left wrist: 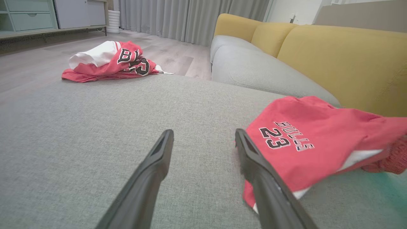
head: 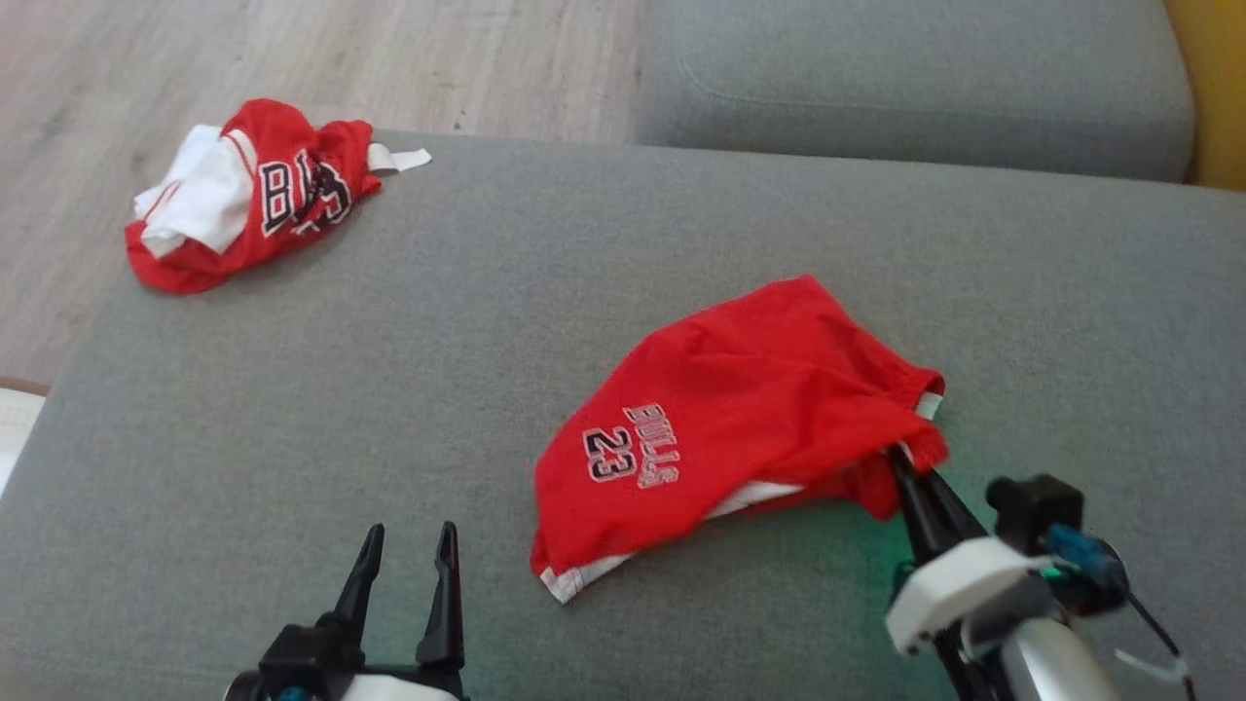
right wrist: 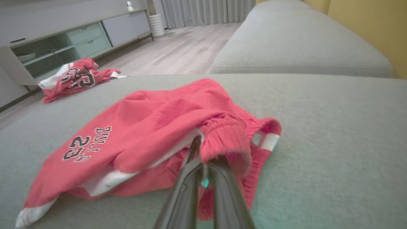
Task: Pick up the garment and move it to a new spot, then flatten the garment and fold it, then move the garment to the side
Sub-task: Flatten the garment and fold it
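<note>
Right gripper (head: 896,458): jaws pinching waistband (right wrist: 222,133) of red shorts (head: 740,409) on grey sofa seat (head: 604,253); left gripper (head: 411,534): jaws spread, empty, near shorts; crumpled jersey (head: 248,190) at far corner

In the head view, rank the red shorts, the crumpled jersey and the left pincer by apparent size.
1. red shorts
2. crumpled jersey, though it lies farther away
3. left pincer, partly cropped

Head camera looks down at the seat (head: 681,243); both low wrist cameras share the shorts (right wrist: 152,121).
</note>
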